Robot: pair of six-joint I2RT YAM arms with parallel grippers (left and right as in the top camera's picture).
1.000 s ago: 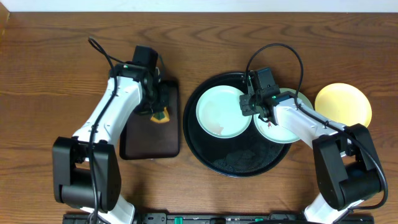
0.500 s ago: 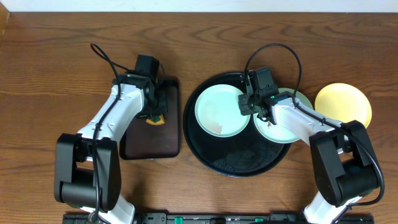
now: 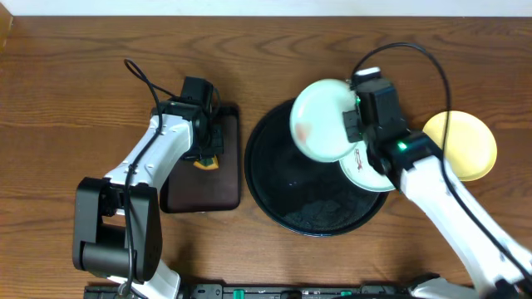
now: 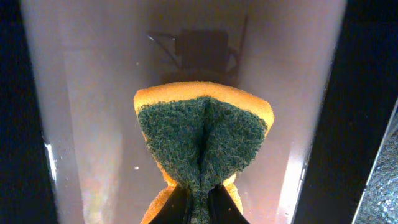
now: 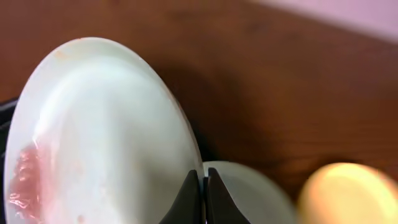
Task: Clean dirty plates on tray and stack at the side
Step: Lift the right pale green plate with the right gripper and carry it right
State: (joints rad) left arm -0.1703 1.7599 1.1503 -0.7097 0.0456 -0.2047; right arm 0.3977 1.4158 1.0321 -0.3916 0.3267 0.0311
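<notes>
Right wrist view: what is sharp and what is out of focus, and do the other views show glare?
Right wrist view: the lifted plate is fairly sharp, its red smear visible; the yellow plate behind is a soft blur. Left wrist view: the sponge is crisp; the shiny small tray mirrors a dark shape. Overhead view: even light, faint sheen on the round tray.

The surface (image 3: 66,100) is brown wood with plain grain and a low sheen. The round tray (image 3: 274,183) is glossy black, speckled on its near side. The mint plate (image 5: 106,137) looks smooth and glazed, with a wet red smear (image 5: 25,180). The yellow plate (image 3: 470,145) is smooth too. The sponge (image 4: 202,140) is yellow foam with a rough, fibrous green face. The rectangular tray (image 4: 93,106) under it shines.
</notes>
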